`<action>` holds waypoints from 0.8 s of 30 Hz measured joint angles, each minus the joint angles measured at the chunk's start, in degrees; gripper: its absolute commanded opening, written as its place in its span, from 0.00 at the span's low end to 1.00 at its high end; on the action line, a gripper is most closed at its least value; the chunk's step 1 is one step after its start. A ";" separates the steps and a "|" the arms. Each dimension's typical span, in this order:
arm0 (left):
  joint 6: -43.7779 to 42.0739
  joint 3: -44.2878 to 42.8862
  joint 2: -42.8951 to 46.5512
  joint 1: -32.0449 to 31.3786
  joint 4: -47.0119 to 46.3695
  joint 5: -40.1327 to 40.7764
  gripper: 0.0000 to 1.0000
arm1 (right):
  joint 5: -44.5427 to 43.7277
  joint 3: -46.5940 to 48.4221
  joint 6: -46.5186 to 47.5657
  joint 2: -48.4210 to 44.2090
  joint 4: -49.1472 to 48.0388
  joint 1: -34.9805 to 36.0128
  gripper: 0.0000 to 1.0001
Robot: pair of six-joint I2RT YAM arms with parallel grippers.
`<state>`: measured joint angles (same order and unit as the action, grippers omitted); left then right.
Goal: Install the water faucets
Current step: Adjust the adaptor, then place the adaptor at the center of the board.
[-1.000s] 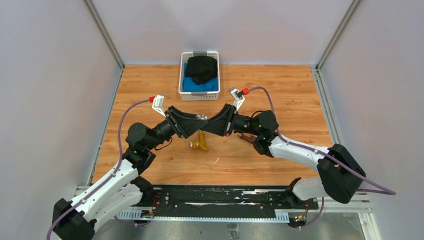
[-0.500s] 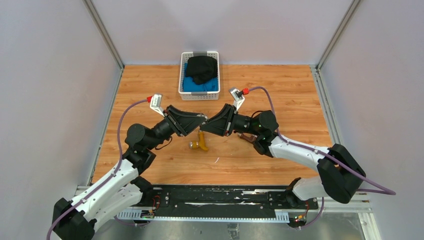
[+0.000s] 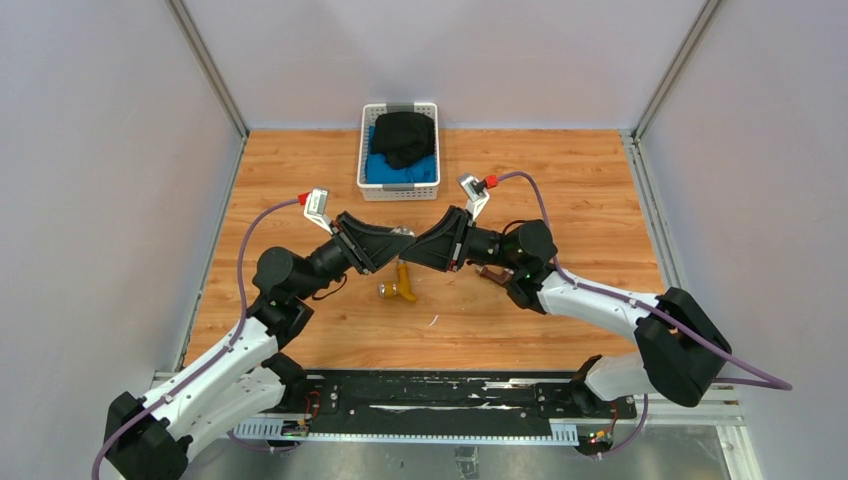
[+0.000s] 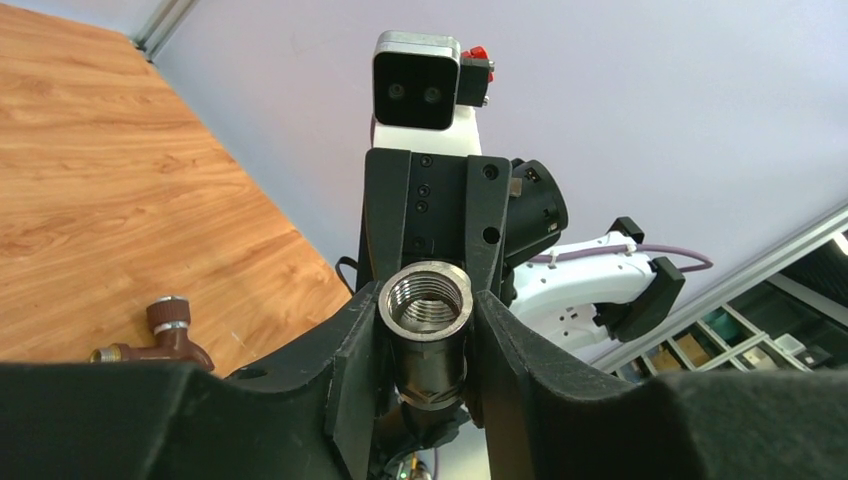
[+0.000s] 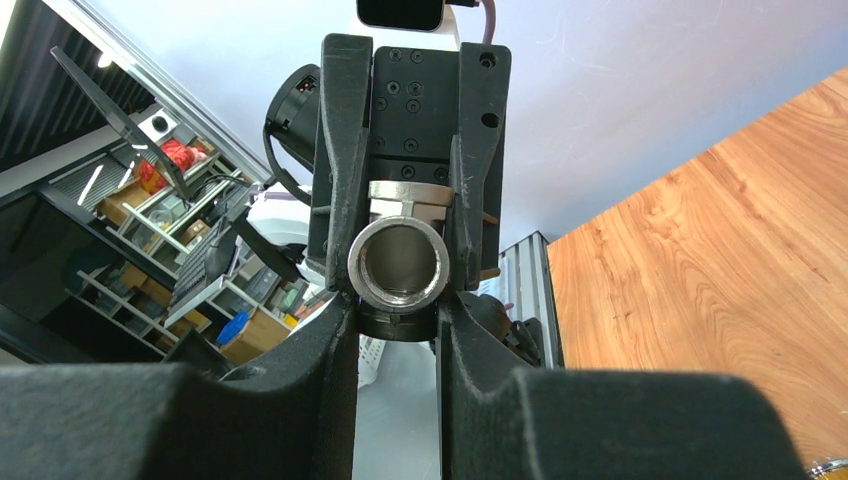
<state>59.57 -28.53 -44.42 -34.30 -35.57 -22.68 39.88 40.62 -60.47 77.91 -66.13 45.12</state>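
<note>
grippers meet nose to nose above the middle of the wooden table (image 3: 560, 180), and both are occupied. the left gripper (image 3: 397, 238) has its fingers pressed against either side of a grey threaded fitting (image 4: 425, 305). the right gripper (image 3: 426, 247) is clamped narrow on what looks like the same fitting from the opposite side. neither faucet is held. the brass-yellow faucet (image 3: 402, 284) lies flat on the table directly beneath the meeting point, its long axis running away from the bases, its bent end turned left at the near side, about equally near both grippers. the reddish-brown faucet (image 3: 492, 273) lies on the table further right, tucked against the right arm and partly hidden by it, so plainly nearer that side. whichever gripper goes for a faucet would first have to release the fitting, then drop almost straight down.
</note>
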 measured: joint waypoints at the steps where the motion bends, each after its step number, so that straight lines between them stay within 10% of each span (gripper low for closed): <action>1: -0.02 0.00 -0.04 0.00 0.00 -0.02 0.43 | -0.04 0.00 0.00 0.00 0.02 0.00 0.00; 13: 0.48 0.00 -0.20 -0.33 -0.26 0.72 0.00 | 0.15 0.02 0.02 0.11 -0.04 0.02 0.00; 14: 0.50 0.00 -0.20 -0.33 -0.26 0.83 0.00 | 0.13 0.04 0.04 0.11 -0.02 0.02 0.04; 18: 0.59 0.31 -0.09 -0.37 -0.13 1.64 0.00 | -0.63 0.04 0.94 -0.46 1.95 0.02 0.71; 24: -1.14 0.79 2.40 -0.42 4.50 4.98 0.00 | -6.95 0.04 10.82 -10.80 25.11 0.00 0.83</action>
<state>58.43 -27.75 -42.02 -34.72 -31.07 -17.69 32.93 40.66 -49.65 67.11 -41.01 45.12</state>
